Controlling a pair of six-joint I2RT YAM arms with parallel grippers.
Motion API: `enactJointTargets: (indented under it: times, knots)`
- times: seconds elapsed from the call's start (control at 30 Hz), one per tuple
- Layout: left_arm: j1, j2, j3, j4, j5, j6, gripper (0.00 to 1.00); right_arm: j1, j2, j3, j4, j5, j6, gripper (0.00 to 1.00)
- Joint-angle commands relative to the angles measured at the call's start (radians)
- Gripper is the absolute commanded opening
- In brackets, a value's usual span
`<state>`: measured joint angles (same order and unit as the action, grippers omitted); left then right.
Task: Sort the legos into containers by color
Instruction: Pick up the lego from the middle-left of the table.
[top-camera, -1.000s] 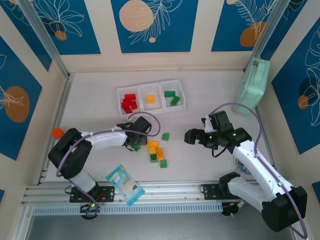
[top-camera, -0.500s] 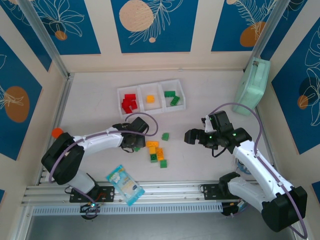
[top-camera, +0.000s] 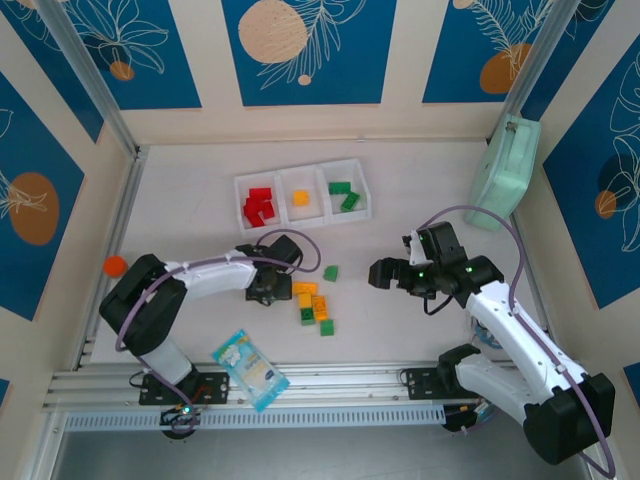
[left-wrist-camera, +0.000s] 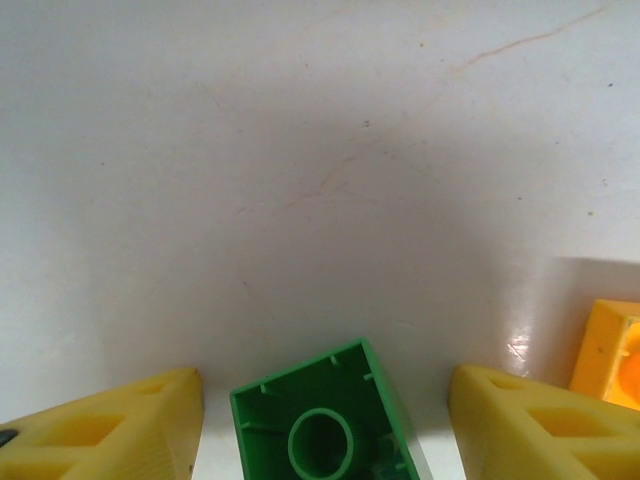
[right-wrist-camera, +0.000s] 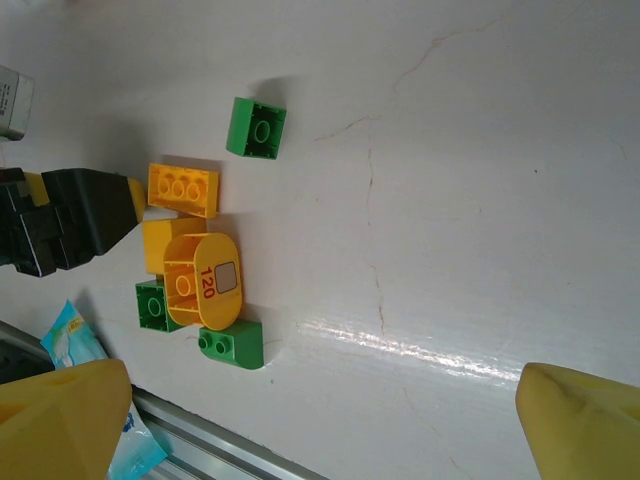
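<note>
Low over the tabletop, the left end effector has its fingers half spread around a green lego, with a gap on each side. Beside it lies a cluster of loose legos, yellow and green. Behind, the white tray holds red, yellow and green separately. The right end effector hovers wide open, empty.

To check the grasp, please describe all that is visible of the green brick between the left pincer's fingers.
The green brick is glossy plastic, hollow underside with a round tube facing the camera. It lies askew on the white table between the left pincer's yellow fingers, a gap on each side.
</note>
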<state>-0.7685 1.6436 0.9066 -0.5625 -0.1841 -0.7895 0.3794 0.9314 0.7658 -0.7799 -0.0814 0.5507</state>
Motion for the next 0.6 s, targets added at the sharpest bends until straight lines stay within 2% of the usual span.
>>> enactJointTargets:
  times: [0.0, 0.3, 0.57]
  knots:
    - [-0.007, 0.043, 0.025, 0.021, 0.044, 0.037, 0.63, 0.006, -0.009, 0.024, -0.03, 0.003, -0.004, 0.99]
    - [-0.008, 0.024, 0.012, 0.051, 0.079, 0.032, 0.43, 0.006, -0.012, 0.012, -0.023, 0.0, 0.001, 0.99]
    - [-0.009, -0.035, 0.006, 0.026, 0.066, 0.032, 0.38, 0.006, -0.015, 0.014, -0.024, 0.005, 0.005, 0.99]
